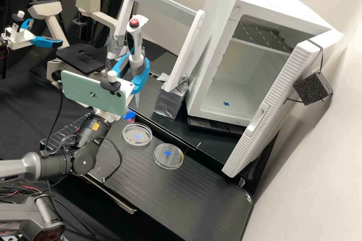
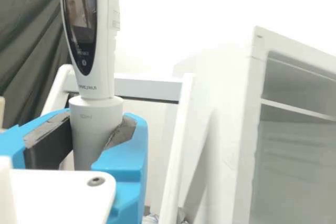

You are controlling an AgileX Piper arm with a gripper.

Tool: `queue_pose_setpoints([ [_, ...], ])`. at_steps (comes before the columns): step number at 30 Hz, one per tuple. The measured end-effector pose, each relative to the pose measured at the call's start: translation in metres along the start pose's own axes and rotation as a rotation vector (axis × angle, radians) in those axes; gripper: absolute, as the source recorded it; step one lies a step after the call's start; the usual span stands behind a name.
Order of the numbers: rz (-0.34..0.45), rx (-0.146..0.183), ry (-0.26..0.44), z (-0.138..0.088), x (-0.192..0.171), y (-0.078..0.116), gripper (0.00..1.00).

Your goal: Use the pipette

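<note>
In the high view my room is brightly lit: the pale wall glows against the dark bench, soft shadow lies on that wall behind the fridge door, and the foil glints. In the wrist view, glare bleaches the background beside my pipette to white, and the curtain hangs dim.

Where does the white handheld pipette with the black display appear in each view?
High view: the white pipette is upright, in the upper part, left of centre, held in the blue-fingered white tool.
Wrist view: its black display panel shows above the tool's grip.
Shared landmark: the white frame with a light grey crossbar, behind the pipette in the wrist view.
</note>
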State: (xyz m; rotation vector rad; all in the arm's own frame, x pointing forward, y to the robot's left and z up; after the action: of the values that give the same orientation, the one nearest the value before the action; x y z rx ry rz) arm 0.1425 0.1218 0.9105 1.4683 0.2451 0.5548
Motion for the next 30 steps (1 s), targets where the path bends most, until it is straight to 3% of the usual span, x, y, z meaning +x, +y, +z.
queue_pose_setpoints([
  [3,-0.04,-0.065,-0.023,-0.003,0.004,0.003,0.0],
  [8,-0.047,-0.11,-0.065,-0.004,0.011,0.011,0.0],
  [16,-0.144,-0.08,-0.142,-0.006,0.021,0.003,0.0],
  [21,-0.215,-0.092,-0.142,-0.003,0.025,-0.007,0.0],
  [30,-0.198,-0.107,-0.183,0.003,0.024,-0.003,0.0],
])
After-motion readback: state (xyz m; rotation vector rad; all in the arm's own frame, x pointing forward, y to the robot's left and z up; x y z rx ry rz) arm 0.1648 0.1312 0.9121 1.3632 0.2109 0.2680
